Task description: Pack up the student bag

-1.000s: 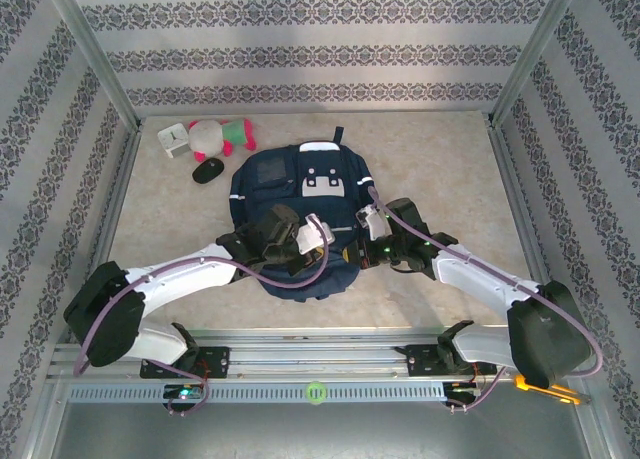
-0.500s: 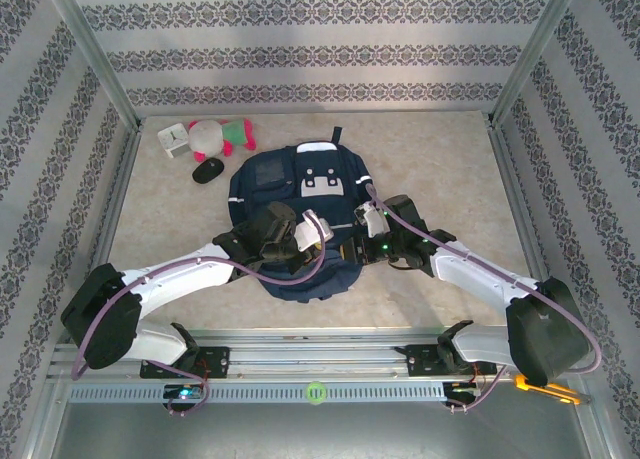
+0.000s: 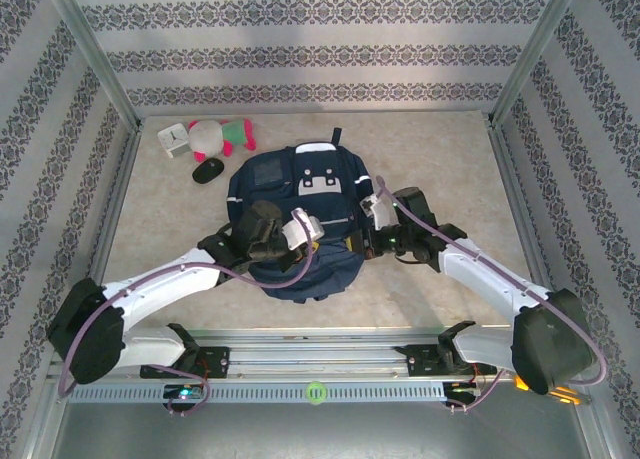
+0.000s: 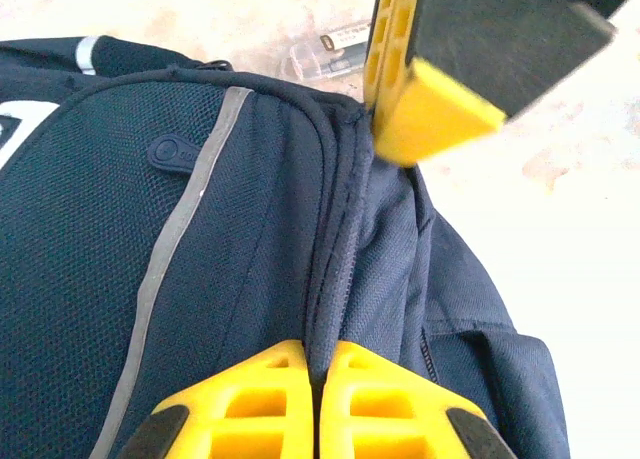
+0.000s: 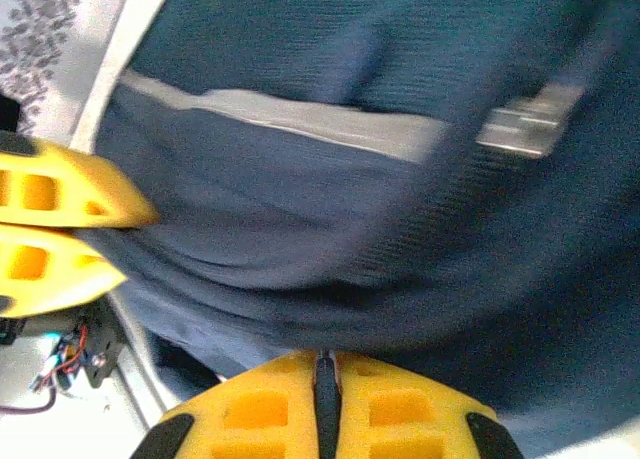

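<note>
Fabric of the student bag (image 3: 300, 189) is held by both pincers. The bag lies flat in the middle of the table (image 3: 450, 159), front patches up, with its near end between the two arms. We see the left pincer (image 4: 320, 384) closed tight on a raised fold beside a pale stripe. The right pincer (image 5: 320, 399) is closed too, navy cloth nipped between its fingers, just beside the left one. At the far left lie a black mouse (image 3: 207, 171), a plush toy (image 3: 222, 134) and a small white object (image 3: 173, 139).
</note>
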Motion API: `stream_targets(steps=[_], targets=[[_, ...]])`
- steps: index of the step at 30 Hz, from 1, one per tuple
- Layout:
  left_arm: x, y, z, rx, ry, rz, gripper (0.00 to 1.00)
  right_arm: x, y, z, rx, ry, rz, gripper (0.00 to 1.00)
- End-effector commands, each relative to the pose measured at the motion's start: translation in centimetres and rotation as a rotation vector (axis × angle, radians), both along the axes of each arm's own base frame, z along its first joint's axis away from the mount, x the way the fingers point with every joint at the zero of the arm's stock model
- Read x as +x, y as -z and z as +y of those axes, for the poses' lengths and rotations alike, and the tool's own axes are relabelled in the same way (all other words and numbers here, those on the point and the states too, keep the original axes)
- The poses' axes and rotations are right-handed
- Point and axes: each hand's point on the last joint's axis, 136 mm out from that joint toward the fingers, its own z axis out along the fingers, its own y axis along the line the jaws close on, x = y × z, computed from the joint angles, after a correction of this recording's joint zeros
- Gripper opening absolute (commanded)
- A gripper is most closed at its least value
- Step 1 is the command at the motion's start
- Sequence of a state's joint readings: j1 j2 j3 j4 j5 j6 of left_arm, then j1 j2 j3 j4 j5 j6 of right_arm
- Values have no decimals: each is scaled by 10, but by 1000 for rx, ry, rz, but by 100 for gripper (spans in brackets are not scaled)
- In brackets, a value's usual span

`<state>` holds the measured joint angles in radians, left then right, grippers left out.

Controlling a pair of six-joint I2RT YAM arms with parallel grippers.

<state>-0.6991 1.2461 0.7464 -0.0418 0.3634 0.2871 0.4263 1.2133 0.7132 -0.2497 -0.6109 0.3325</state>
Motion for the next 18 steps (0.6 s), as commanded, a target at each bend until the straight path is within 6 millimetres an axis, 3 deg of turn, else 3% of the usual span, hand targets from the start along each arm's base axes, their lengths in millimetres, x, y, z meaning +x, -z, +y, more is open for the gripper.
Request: stream_targets(steps=[1, 6, 7, 9, 11, 13, 18], targets=[[-18, -1, 15, 0, 42, 40, 0, 27, 22, -47, -158, 189, -1, 0], [-21, 3, 21, -4, 44, 61, 1, 24, 15, -30, -97, 135, -6, 0], [-22, -1, 19, -21, 52, 70, 22, 19, 11, -20, -82, 95, -22, 0], [-22, -9, 13, -47, 68, 73, 44, 16, 8, -13, -70, 70, -33, 0], [-17, -18, 5, -72, 65, 64, 60, 13, 5, -8, -66, 53, -40, 0], [-11, -26, -5, -72, 58, 31, 68, 11, 4, -4, -60, 39, -43, 0], [4, -22, -31, -26, 29, -18, 73, 8, 1, 1, -52, 23, -50, 0]])
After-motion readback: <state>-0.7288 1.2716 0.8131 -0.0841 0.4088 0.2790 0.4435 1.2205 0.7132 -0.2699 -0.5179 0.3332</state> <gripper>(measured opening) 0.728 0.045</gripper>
